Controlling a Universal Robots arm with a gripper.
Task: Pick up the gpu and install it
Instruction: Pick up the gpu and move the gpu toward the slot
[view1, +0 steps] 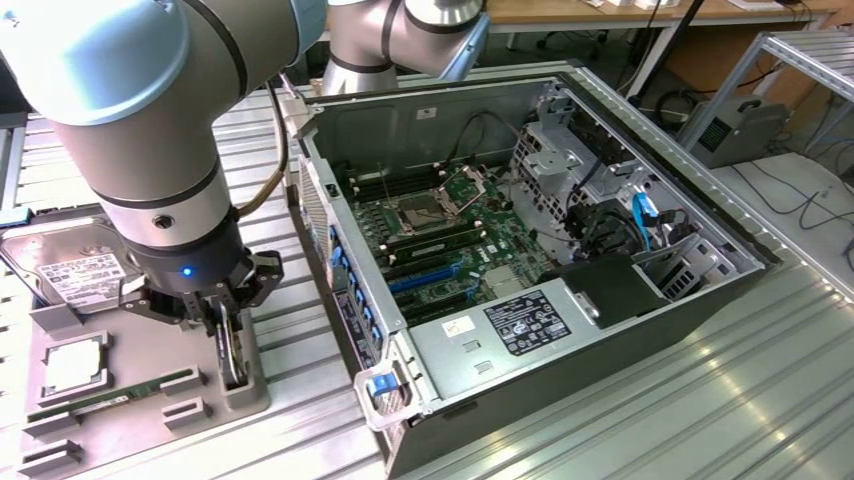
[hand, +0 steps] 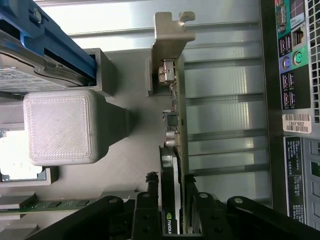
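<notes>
**Item: gpu on edge in its holder, gripper astride, not yet lifted**
At the exterior view's left we list the gripper (view1: 224, 325), jaws part-open either side of the gpu (view1: 238, 360), which stands in the grey tray (view1: 248, 397) — no firm hold evident. Rightward lies the open case (view1: 441, 375). Risk, we judge: an off-centre pinch tilts the card, jamming it in its slot.

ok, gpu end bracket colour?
The gpu's flat metal end bracket is plain silver-grey; wrist view shows it best.
</notes>
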